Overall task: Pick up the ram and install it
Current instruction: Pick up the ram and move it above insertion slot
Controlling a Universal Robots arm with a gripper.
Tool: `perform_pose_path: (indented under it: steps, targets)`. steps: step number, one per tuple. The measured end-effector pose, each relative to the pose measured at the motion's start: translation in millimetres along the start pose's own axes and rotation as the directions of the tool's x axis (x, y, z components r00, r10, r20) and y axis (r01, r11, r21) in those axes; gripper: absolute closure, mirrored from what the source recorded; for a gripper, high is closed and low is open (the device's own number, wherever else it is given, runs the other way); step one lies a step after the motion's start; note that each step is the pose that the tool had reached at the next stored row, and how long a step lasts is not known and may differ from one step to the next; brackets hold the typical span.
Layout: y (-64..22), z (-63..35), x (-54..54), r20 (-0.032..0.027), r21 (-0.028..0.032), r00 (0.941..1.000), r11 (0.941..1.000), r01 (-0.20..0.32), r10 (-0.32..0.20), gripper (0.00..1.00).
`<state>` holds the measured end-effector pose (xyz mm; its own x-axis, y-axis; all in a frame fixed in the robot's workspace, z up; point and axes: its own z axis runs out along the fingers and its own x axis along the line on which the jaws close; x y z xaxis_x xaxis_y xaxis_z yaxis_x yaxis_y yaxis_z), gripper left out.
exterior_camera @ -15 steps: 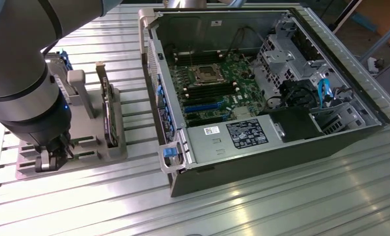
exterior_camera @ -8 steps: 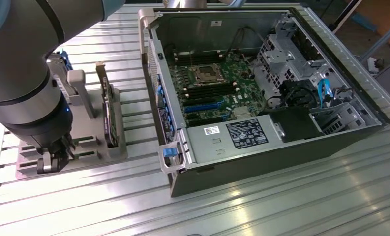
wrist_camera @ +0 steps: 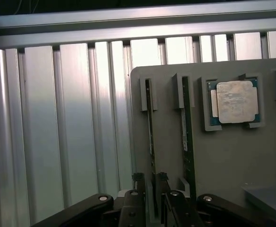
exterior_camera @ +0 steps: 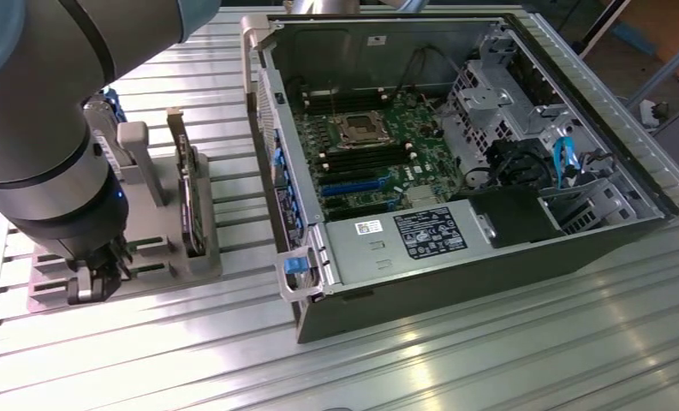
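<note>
Two rams stand on edge in slots of a grey holder (wrist_camera: 166, 156). One ram (wrist_camera: 150, 127) runs straight in between my fingertips; its twin (wrist_camera: 187, 127) stands one slot over. My gripper (wrist_camera: 150, 187) is low over the holder and open, with one finger (wrist_camera: 138, 185) on each side of the first ram and a small gap to it. The exterior view has my gripper (exterior_camera: 92, 281) at the holder's near end (exterior_camera: 54, 295), on the exterior view's left. An open computer case (exterior_camera: 454, 257) lies to the right with its motherboard (exterior_camera: 368, 154) exposed.
A square silver processor (wrist_camera: 235, 101) sits in a pocket of the holder beside the rams. A dark expansion card (exterior_camera: 191, 201) stands upright in the holder close to my arm. The case wall (exterior_camera: 273, 163) rises just to the right of the holder. Ribbed aluminium table (exterior_camera: 454, 360) lies all around.
</note>
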<state>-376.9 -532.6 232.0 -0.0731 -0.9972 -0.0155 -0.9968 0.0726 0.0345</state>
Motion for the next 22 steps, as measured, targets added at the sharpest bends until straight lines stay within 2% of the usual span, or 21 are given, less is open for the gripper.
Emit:
perform_pose_path:
  steps: [7,22]
  targets:
    - [-0.1,4.0,0.1,0.0000,0.0000,1.0000,1.0000,0.000,0.000,0.76]
    - [-0.1,5.6,-2.2,0.0001,0.0001,1.0000,1.0000,0.000,0.000,0.76]
